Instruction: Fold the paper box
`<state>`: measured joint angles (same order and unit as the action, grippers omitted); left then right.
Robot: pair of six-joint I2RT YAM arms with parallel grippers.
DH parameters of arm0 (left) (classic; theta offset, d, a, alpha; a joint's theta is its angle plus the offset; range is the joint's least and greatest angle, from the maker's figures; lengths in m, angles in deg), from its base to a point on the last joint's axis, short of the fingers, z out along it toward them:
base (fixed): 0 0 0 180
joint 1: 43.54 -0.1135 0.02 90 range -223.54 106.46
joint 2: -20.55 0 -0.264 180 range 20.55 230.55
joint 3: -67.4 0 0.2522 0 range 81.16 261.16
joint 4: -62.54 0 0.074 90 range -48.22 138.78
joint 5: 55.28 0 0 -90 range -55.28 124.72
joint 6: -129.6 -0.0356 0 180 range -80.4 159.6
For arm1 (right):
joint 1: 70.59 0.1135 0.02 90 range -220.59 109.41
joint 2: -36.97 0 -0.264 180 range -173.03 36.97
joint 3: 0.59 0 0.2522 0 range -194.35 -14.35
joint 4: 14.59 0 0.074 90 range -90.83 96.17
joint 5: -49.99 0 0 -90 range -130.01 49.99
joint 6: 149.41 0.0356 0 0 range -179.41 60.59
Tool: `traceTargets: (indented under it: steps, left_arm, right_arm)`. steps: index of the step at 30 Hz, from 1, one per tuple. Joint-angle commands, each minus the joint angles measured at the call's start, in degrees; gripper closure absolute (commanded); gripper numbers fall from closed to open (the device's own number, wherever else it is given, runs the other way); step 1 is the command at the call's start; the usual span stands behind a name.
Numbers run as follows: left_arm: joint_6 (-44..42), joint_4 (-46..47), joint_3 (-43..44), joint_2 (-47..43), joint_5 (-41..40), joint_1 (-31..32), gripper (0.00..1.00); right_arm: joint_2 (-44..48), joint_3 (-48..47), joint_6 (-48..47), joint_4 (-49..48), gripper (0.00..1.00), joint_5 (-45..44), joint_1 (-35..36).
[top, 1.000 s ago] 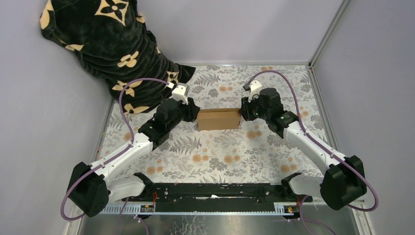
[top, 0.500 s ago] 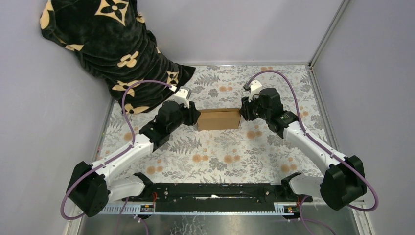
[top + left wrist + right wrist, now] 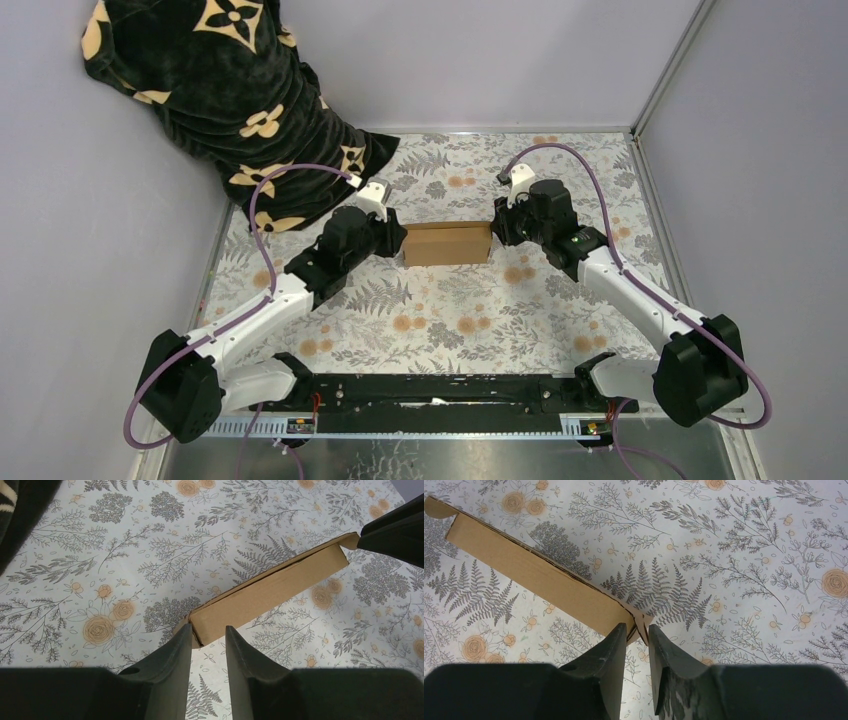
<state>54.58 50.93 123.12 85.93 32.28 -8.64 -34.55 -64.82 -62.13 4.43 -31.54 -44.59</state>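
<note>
The paper box (image 3: 447,243) is a brown cardboard piece folded into a long, low shape, lying crosswise mid-table. My left gripper (image 3: 400,240) is at its left end. In the left wrist view that end's corner of the box (image 3: 270,590) sits between the part-open jaws of the left gripper (image 3: 207,629), against the left finger. My right gripper (image 3: 493,230) is at the right end. There the small end flap (image 3: 642,622) of the box (image 3: 534,575) stands in the narrow gap of the right gripper (image 3: 636,627).
A black cloth with tan flower marks (image 3: 200,80) hangs over the back left corner. Grey walls close in the floral table top (image 3: 440,320) at the back and sides. The arms' base rail (image 3: 440,390) runs along the near edge.
Both grippers' jaws have narrowed a little around the box ends. The left wrist has shifted slightly. The box has stayed in place.
</note>
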Motion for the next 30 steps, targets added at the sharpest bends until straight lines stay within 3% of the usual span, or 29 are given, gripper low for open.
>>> traceTargets:
  steps: [1,12,22,30]
  left_arm:
    - [-1.01,-0.59,-0.83,-0.1,-0.78,0.35,0.64]
    - [-1.46,-1.14,-0.53,1.43,-2.71,0.37,0.68]
    - [-2.87,-0.32,0.65,2.06,-4.43,0.35,0.58]
    - [-3.96,0.49,1.39,3.83,-4.31,0.35,0.66]
  right_arm:
    - [-0.28,-0.62,-0.55,-3.05,0.7,-0.65,0.56]
    - [-0.1,-0.41,-0.5,-3.19,0.7,-0.82,0.61]
    - [-0.28,-0.4,-0.6,-3.32,0.7,-0.91,0.59]
    - [-0.67,-0.45,-0.7,-3.39,0.7,-0.87,0.59]
